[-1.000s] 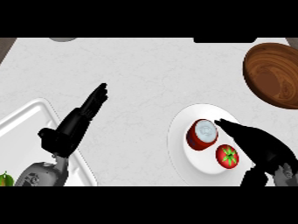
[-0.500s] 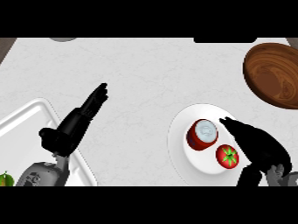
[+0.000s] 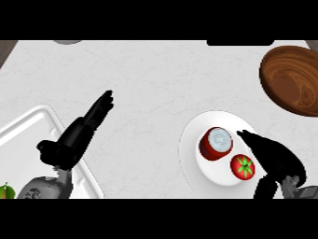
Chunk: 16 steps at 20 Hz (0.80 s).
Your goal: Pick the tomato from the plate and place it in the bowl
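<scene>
Reaching over the white plate (image 3: pixel 192 154) near the worktop's front right, the right hand (image 3: pixel 275 156) hovers with fingers relaxed and open, holding nothing. The tomato (image 3: pixel 243 166) sits on the plate's front part, just beside the hand's thumb side, next to a red cup-like object (image 3: pixel 216 143). The wooden bowl (image 3: pixel 297 79) waits at the back right corner, well apart. The left hand (image 3: pixel 79 135) rests open toward the front left. The approach step appears underway; next, fingers likely must close around the tomato.
</scene>
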Motion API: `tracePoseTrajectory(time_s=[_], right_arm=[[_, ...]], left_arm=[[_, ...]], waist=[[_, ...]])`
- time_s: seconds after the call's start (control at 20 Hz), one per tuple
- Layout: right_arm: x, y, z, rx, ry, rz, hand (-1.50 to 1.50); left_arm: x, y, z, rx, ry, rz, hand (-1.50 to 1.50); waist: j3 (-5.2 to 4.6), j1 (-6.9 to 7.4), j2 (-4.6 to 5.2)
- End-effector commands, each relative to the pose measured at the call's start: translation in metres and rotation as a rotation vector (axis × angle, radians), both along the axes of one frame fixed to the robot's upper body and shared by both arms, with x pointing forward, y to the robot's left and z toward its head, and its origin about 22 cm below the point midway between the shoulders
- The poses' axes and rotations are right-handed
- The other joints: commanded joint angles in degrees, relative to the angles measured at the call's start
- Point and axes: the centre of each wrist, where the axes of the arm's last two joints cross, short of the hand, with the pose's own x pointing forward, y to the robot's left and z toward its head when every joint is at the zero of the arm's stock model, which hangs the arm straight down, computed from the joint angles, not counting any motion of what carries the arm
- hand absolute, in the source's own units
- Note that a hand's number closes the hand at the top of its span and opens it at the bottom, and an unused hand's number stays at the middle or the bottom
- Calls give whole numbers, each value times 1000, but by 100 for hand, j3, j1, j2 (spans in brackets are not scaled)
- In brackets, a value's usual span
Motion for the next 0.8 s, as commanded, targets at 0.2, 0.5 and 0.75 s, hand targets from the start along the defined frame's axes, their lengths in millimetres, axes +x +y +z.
tracePoseTrajectory(time_s=[0.2,0.5,0.75], right_arm=[[13,11,-22,32,-16,0,-150],[27,-7,-18,76,-117,80,150],[29,8,-25,83,-167,66,150]], left_arm=[[-7,-20,2,-5,17,14,0],[-3,-1,0,9,14,-1,0],[-4,11,-2,8,14,2,0]], waist=[[-1,10,-2],[-1,16,2],[-2,8,-2]])
